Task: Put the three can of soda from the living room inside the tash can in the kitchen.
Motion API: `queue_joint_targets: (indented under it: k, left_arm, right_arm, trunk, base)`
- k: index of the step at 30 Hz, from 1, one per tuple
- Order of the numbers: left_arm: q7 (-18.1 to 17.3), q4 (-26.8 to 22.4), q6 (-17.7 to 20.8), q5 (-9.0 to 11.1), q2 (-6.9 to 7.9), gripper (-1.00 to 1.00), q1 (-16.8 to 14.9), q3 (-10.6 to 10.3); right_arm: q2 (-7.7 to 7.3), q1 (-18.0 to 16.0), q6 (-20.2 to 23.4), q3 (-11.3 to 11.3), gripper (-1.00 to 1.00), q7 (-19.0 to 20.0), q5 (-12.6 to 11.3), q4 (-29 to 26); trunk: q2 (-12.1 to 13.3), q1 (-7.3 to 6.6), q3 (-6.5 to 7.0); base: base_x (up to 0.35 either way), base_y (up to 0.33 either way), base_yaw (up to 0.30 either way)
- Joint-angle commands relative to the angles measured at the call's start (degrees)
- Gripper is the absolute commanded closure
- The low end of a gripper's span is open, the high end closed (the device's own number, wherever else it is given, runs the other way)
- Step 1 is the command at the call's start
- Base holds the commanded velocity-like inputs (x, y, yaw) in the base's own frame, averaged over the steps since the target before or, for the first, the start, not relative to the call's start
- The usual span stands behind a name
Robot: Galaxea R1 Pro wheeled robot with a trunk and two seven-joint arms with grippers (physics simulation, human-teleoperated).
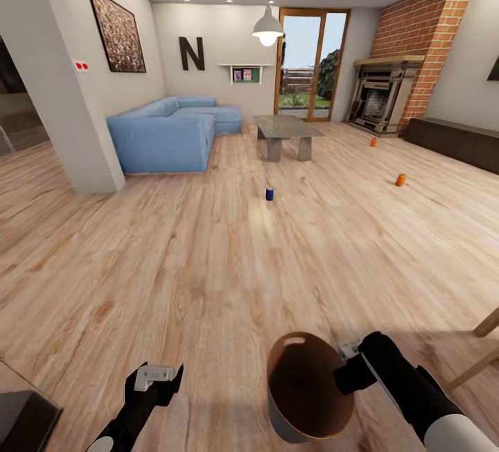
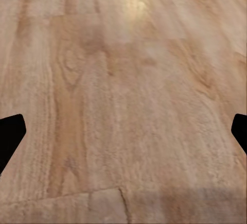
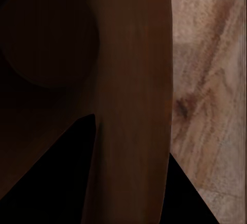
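The head view looks across the living room's pale wood-plank floor (image 1: 208, 265). The right gripper (image 1: 344, 367) pinches the rim of the small round bin, grey outside and brown inside (image 1: 305, 396), and holds it low in front of the robot with its oval handle slot on the far side. In the right wrist view the bin's brown wall (image 3: 128, 80) runs between the 2 dark fingers (image 3: 51, 183), one inside and one outside.

The left gripper (image 1: 161, 377) hangs over bare floor, its fingertips (image 2: 10, 134) spread wide apart with nothing between them.

The 3 small soda cans stand upright on the floor, well apart: the dark blue can (image 1: 269, 193) nearest, ahead of the grey-topped coffee table (image 1: 285, 132); 1 bright orange can (image 1: 400, 179) further right; the other orange can (image 1: 373, 141) near the red-brick fireplace (image 1: 388, 95). A light-blue corner sofa (image 1: 170, 132) sits left, beneath a black letter N (image 1: 192, 53).
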Motion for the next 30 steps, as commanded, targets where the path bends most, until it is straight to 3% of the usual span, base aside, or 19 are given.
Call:
queue_joint_targets:
  k: [1,20,25,30]
  left_arm:
    - [0.0,0.0,0.0,0.0,-0.01,-1.00,0.0,0.0]
    - [0.1,0.3,0.0,0.0,-0.03,-1.00,0.0,0.0]
    - [0.1,0.4,0.0,-0.1,-0.03,-1.00,0.0,0.0]
    - [0.1,0.4,-0.1,-0.2,-0.03,-1.00,0.0,0.0]
  right_arm:
    - [-0.01,0.0,0.3,0.0,1.00,0.1,-1.4,0.0]
    - [-0.74,-0.5,0.4,-0.4,1.00,0.0,-1.5,0.0]
    - [-0.79,-0.7,0.5,-3.2,1.00,0.0,-1.4,0.0]
    - [-0.81,-0.7,0.5,-4.0,1.00,-0.5,-1.4,0.0]
  trunk:
    - [0.0,0.00,0.00]
    - [0.0,0.00,0.00]
    - [0.0,0.00,0.00]
    - [0.0,0.00,0.00]
  base:
    - [0.322,0.000,0.000]
    - [0.322,0.000,0.000]
    - [0.322,0.000,0.000]
    - [0.322,-0.027,0.000]
